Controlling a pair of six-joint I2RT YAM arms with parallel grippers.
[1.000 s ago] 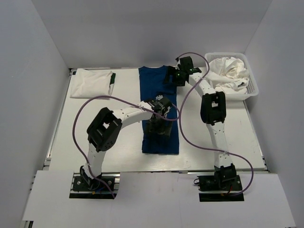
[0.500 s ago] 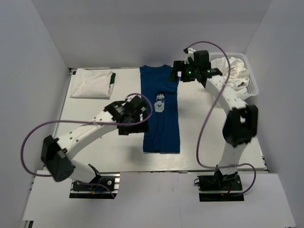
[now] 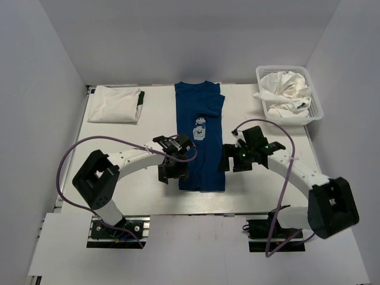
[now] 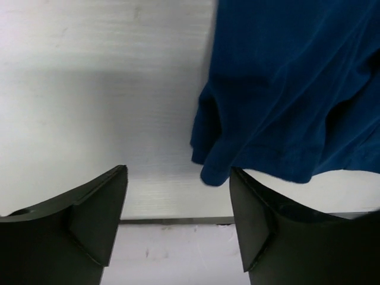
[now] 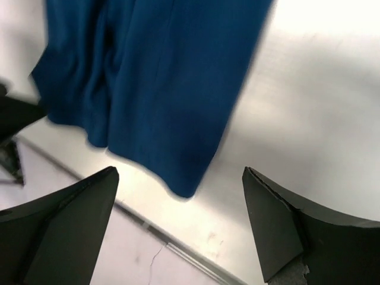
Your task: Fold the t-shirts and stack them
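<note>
Two grippers sat low by the near end of the royal-blue t-shirt (image 3: 202, 151), one on each side. The shirt lay flat in a long strip down the middle of the table (image 3: 119, 178), with its neck at the far end. Its pale chest print (image 3: 200, 129) was too small to read. The left gripper (image 4: 178, 173) had its jaws apart and held nothing. The shirt's near left corner lay rumpled just beside one finger. The right gripper (image 5: 179, 173) had its jaws spread wide over the near right corner and held nothing too. From above, the left gripper hid a bit of the shirt's left edge. A folded white t-shirt (image 3: 113, 104) with dark green edging lay at the far left, well apart. At the far right stood a white plastic basket (image 3: 294, 117) with a heap of crumpled white t-shirts (image 3: 288, 92) inside.
</note>
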